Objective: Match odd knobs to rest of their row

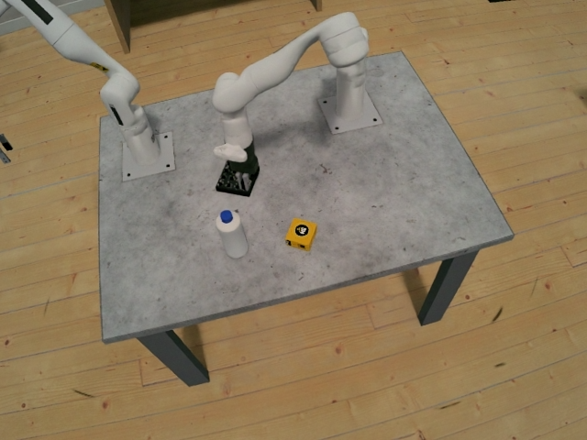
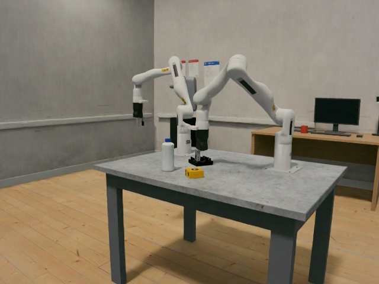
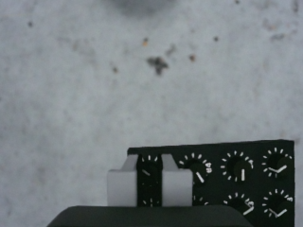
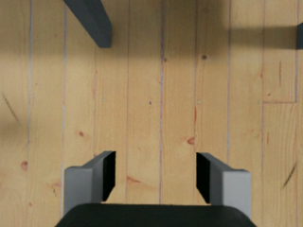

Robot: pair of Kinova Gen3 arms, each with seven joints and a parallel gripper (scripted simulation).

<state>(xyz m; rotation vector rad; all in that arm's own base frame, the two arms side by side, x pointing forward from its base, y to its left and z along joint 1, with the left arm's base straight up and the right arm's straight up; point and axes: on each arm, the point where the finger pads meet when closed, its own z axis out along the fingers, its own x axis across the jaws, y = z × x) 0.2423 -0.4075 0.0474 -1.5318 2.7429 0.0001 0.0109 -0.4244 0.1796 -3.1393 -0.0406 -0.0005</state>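
On the worktop (image 1: 379, 189) (image 2: 244, 180) (image 3: 71, 95), the knob box (image 1: 233, 191) (image 2: 208, 163) (image 3: 217, 176) lies directly beneath the nearer, left end effector (image 1: 244, 181) (image 2: 198, 155) (image 3: 150, 180), its wide-open right counterpart (image 1: 5, 148) (image 2: 140, 122) (image 4: 156, 180) well apart, holding nothing. The left's nearly closed fingers appear to grip the corner knob (image 3: 146, 173), the edge row extending rightward in its wrist view.
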